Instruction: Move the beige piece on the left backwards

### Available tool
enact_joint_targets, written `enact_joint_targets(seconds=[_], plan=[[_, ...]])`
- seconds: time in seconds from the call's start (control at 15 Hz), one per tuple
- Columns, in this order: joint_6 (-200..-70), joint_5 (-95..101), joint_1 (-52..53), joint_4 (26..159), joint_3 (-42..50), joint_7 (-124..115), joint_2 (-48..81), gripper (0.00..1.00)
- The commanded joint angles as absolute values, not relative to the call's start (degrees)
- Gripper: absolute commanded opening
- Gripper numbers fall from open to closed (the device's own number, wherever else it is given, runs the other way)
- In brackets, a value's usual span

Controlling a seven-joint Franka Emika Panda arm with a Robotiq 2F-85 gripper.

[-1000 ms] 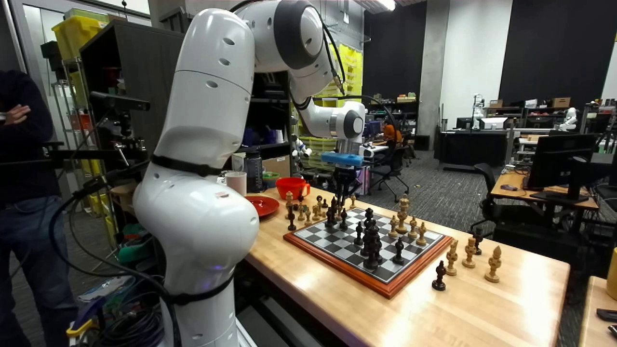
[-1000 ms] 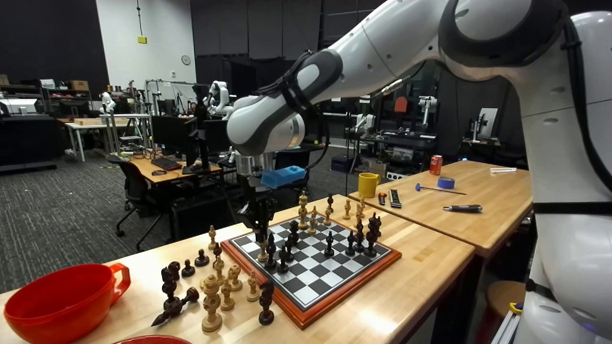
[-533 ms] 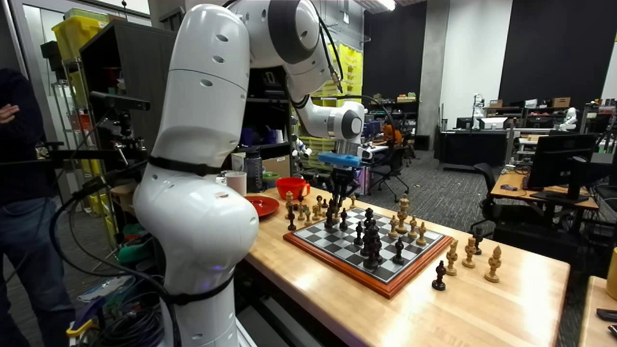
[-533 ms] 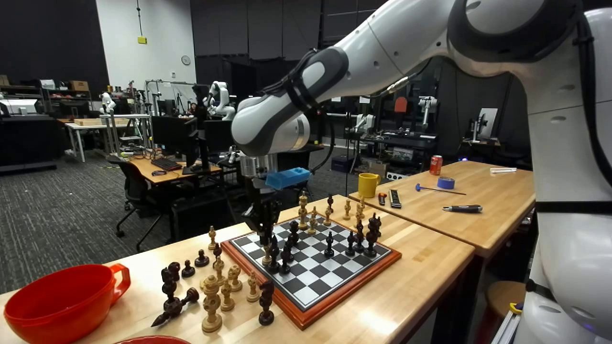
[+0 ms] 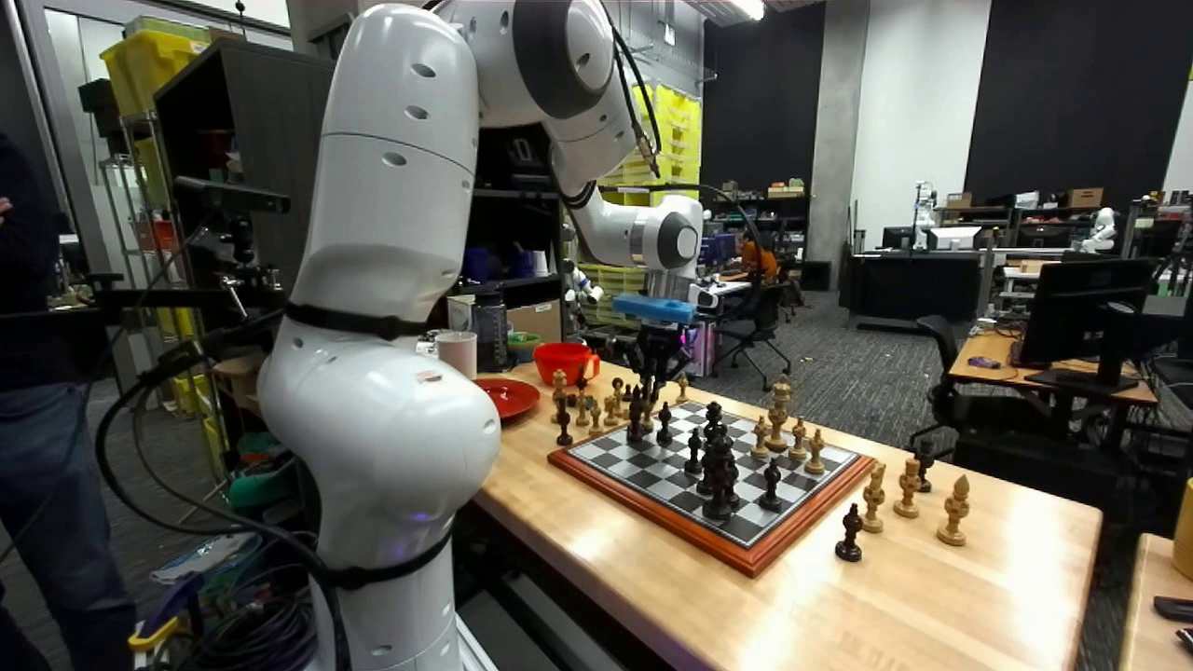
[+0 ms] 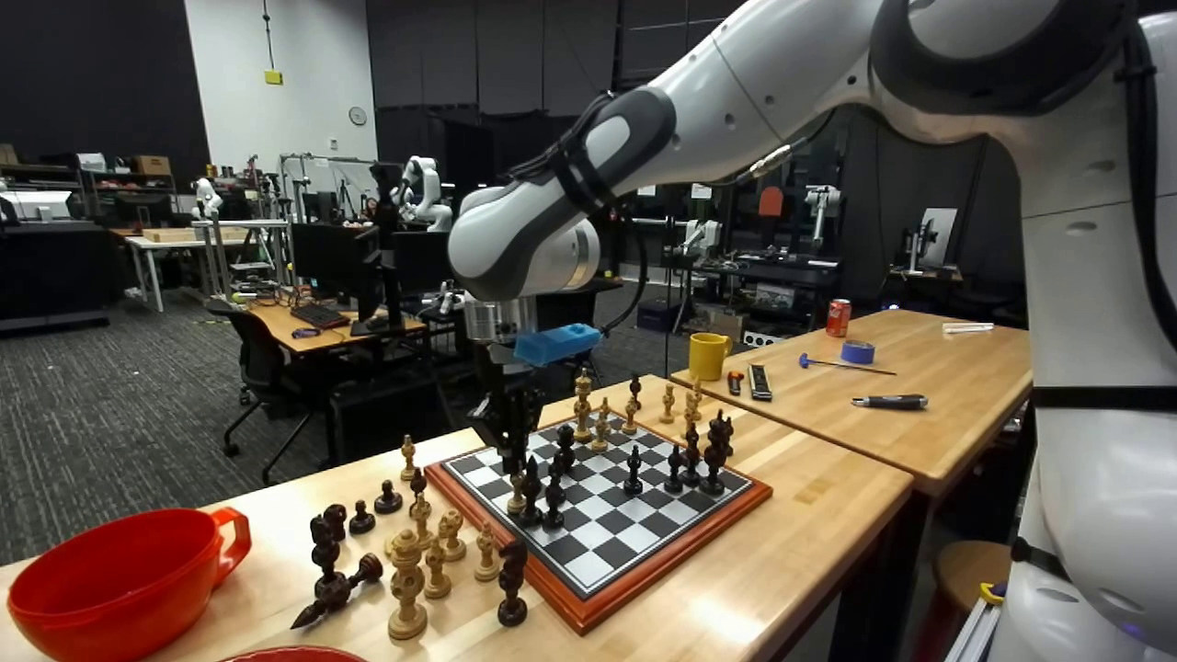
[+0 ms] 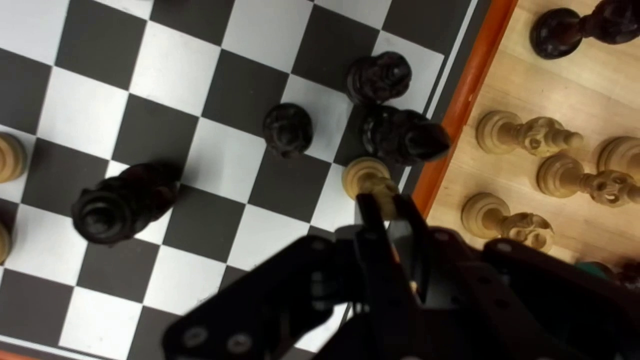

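Note:
The beige piece stands on the chessboard near its left edge in an exterior view. In the wrist view the piece's round base is over a white square by the board's wooden border. My gripper has its fingers closed around the piece's upper part; its tip is hidden between them. The gripper also shows in both exterior views, pointing down. A dark pointed piece stands right against or very close to the beige base. Another dark piece stands close beside that one.
Several dark and beige pieces stand elsewhere on the board, including a tall beige piece. Loose beige pieces and dark ones stand or lie beside the board. A red bowl and a red plate are on the table.
My gripper and the beige piece have slid a little rightward in the exterior view facing the bowl. The two dark pieces beside it have shifted the same way. The fingers stay closed around it.

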State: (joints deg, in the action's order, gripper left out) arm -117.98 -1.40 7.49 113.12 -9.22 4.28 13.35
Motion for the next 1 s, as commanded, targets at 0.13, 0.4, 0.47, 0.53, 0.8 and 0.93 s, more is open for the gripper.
enact_joint_targets(seconds=[0.13, 0.4, 0.47, 0.53, 0.8, 0.93], plan=[[-119.2, -2.0, 7.8, 113.5, -9.2, 5.2, 12.5, 0.03], [-119.5, -1.9, 7.9, 112.8, -9.2, 5.2, 12.9, 0.03], [-119.5, -1.8, 7.9, 112.6, -9.2, 5.2, 13.0, 0.03], [-119.5, -1.9, 7.9, 112.6, -9.2, 5.3, 13.0, 0.03], [-119.5, -1.9, 8.0, 112.4, -9.3, 5.2, 13.2, 0.03], [-119.5, -1.7, 8.0, 112.4, -9.2, 5.2, 13.2, 0.37]])
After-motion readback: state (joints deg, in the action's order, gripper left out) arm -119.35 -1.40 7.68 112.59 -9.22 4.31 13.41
